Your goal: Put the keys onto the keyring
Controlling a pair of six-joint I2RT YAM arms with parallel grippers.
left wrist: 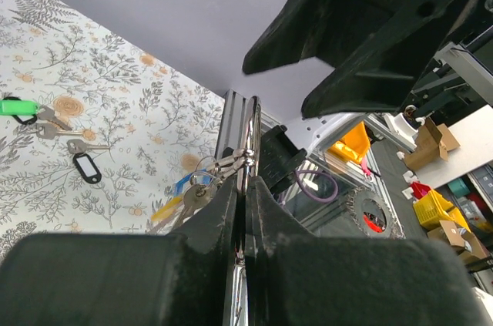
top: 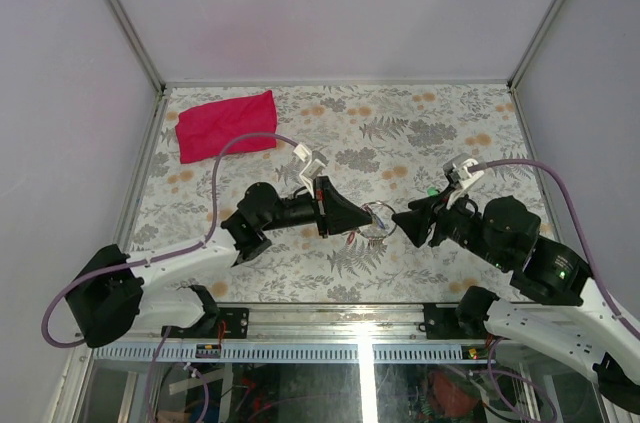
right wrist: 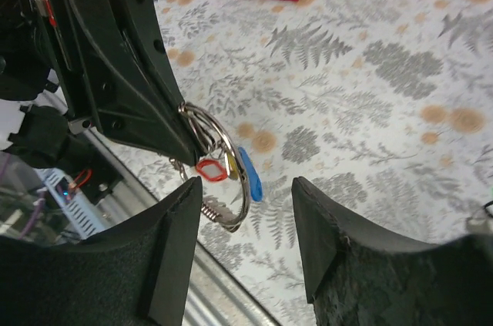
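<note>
My left gripper [left wrist: 245,181] is shut on the shiny keyring [left wrist: 252,137] and holds it edge-on above the middle of the table. Keys with blue [right wrist: 249,173], yellow and red [right wrist: 210,169] tags hang from the keyring [right wrist: 231,164]. My right gripper [right wrist: 245,187] is open, with one finger on each side of the ring's lower arc and touching nothing. From above, the keyring [top: 378,218] sits between the left gripper [top: 362,215] and the right gripper [top: 400,221]. A green-tagged key [left wrist: 17,106] and a black-tagged key [left wrist: 86,167] lie loose on the table.
A red cloth [top: 226,123] lies at the table's far left corner. The floral table cover [top: 400,133] is walled on three sides. The metal rail [top: 330,318] runs along the near edge below both grippers.
</note>
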